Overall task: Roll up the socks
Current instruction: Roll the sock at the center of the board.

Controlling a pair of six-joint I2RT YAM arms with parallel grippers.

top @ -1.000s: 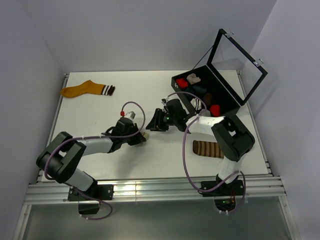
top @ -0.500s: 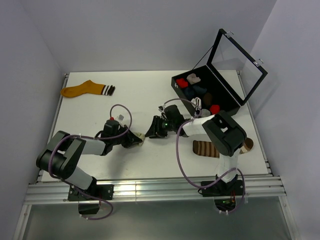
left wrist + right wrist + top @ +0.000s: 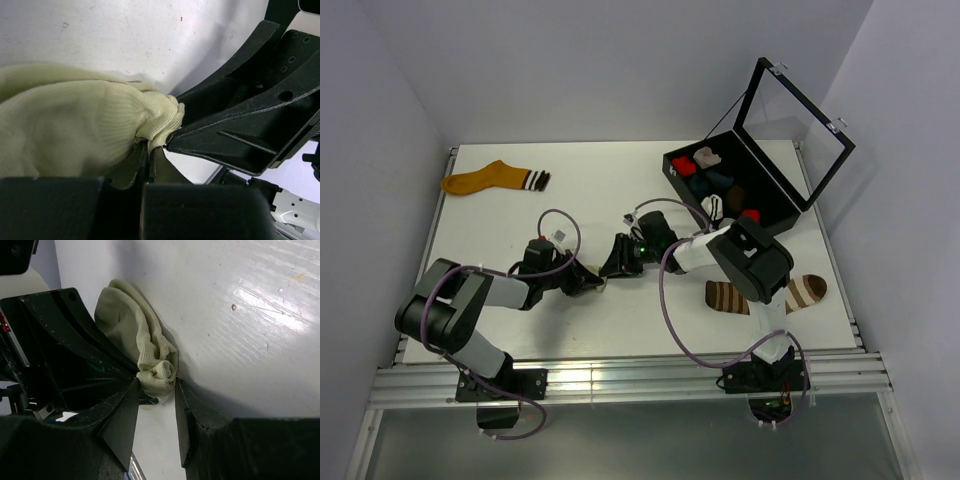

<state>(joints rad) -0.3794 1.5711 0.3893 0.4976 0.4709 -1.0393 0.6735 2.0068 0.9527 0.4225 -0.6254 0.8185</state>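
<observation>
A short cream sock (image 3: pixel 603 277) lies on the white table between my two grippers. In the left wrist view the cream sock (image 3: pixel 75 130) fills the left side, and my left gripper (image 3: pixel 149 146) is shut on its bunched end. My right gripper (image 3: pixel 156 382) meets it from the other side, its jaws pressed on the same bunched end of the sock (image 3: pixel 157 371). In the top view the left gripper (image 3: pixel 590 284) and right gripper (image 3: pixel 611 266) nearly touch. A dark brown sock (image 3: pixel 760 297) with pale stripes lies flat at the right front.
An open black case (image 3: pixel 672 160) at the back right holds several rolled socks, some red (image 3: pixel 685 168); its lid (image 3: pixel 790 115) stands up. A mustard sock (image 3: pixel 492 180) with a striped cuff lies at the back left. The right arm's cable loops over the table front.
The right gripper has come down to the cream sock in the left gripper. The right arm reached further left, uncovering more of the brown striped sock.
</observation>
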